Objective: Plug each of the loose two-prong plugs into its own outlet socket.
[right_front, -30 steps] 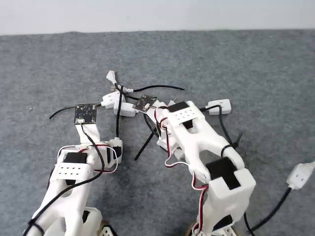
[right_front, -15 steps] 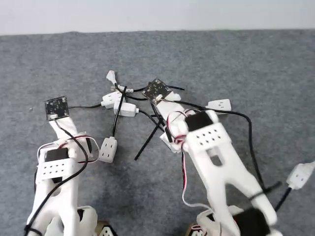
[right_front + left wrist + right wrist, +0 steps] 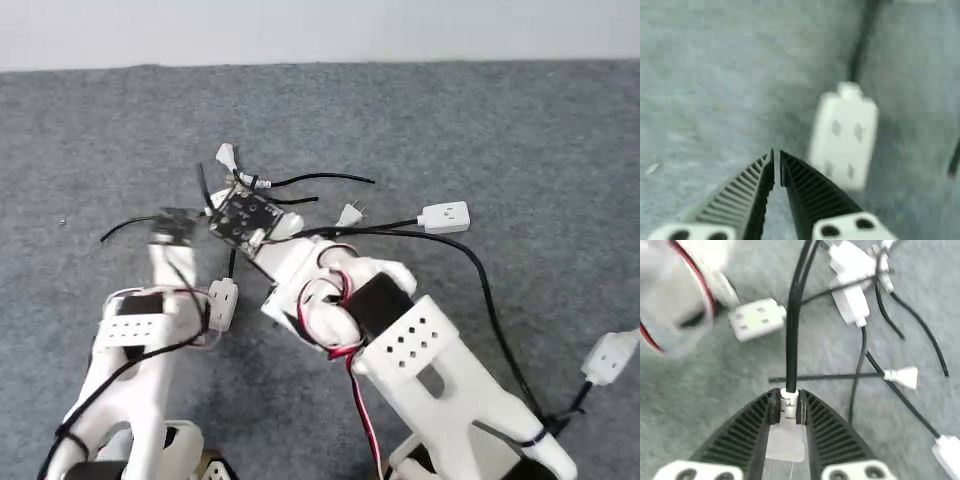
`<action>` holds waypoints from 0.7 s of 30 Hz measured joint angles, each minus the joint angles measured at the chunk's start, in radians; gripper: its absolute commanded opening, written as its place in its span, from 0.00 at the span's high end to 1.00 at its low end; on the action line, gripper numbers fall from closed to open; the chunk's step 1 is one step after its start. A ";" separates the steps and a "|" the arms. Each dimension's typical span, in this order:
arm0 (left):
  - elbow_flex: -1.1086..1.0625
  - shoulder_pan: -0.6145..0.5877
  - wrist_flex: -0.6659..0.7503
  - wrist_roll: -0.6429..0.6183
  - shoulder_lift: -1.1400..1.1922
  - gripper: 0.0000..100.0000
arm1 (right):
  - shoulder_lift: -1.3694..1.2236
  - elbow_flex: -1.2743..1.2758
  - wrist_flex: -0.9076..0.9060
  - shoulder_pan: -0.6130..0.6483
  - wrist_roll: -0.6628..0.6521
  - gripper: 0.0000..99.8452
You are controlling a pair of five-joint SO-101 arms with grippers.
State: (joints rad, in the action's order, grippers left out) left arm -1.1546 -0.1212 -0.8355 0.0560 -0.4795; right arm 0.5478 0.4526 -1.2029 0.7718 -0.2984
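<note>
My right gripper point(image 3: 786, 402) is shut on a white two-prong plug point(image 3: 785, 442), whose black cord point(image 3: 795, 315) runs away from the jaws. A white outlet socket point(image 3: 757, 319) lies on the carpet ahead of it, beside the left arm point(image 3: 680, 295). The same socket point(image 3: 222, 303) lies between the two arms in the high view. My left gripper point(image 3: 776, 156) hangs shut and empty just above the carpet, with that socket point(image 3: 844, 135) close beside it. A loose plug point(image 3: 349, 213) lies farther back; in the right wrist view the loose plug point(image 3: 902, 375) lies off to one side.
A second socket point(image 3: 445, 216) lies on the grey carpet at centre right and a third point(image 3: 610, 357) at the right edge. A white plug-and-socket cluster point(image 3: 852, 280) with tangled black cords lies behind. A small white connector point(image 3: 226, 155) lies at the back.
The right arm has swung left across the table with the plug, ending short of the socket by the left arm. The left arm swung left, then back.
</note>
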 measured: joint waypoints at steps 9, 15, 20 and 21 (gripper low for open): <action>-0.011 0.103 -0.066 0.264 -0.035 0.99 | 0.000 -0.002 0.006 0.026 0.025 0.99; -0.103 0.129 -0.138 0.416 -0.199 0.99 | 0.000 0.080 0.100 0.026 0.025 0.99; -0.226 0.193 -0.186 0.448 -0.427 0.99 | 0.000 0.083 0.106 0.026 0.025 0.99; -0.245 0.201 -0.196 0.448 -0.474 0.99 | 0.000 0.083 0.106 0.026 0.025 0.99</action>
State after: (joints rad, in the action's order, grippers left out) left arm -1.4001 0.0798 -1.0319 0.5040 -0.9536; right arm 0.5478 0.5355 -1.0971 0.7979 -0.2739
